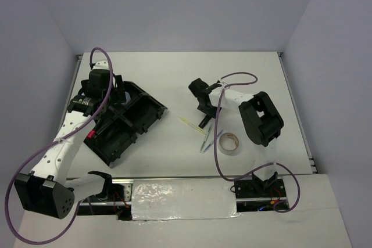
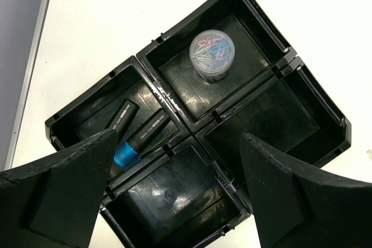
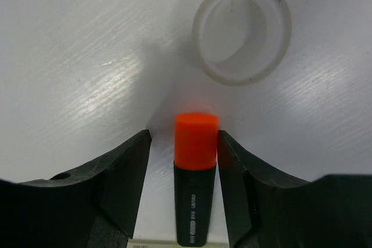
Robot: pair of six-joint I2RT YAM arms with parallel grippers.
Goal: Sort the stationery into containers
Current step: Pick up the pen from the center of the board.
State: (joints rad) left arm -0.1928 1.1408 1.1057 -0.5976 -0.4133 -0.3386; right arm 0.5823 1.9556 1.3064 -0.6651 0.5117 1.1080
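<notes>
The orange-capped highlighter lay on the counter near a tape roll, between the fingers of the right pincer, which stood partly open with a gap on one side. The left pincer hung wide over the black tray, which held a blue highlighter

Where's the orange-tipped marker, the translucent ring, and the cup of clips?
Orange-tipped marker (image 3: 196,141): right wrist view, on its orange cap.
Translucent ring (image 3: 238,75): right wrist view, on its near wall.
Cup of clips (image 2: 211,55): left wrist view, on its top.
</notes>
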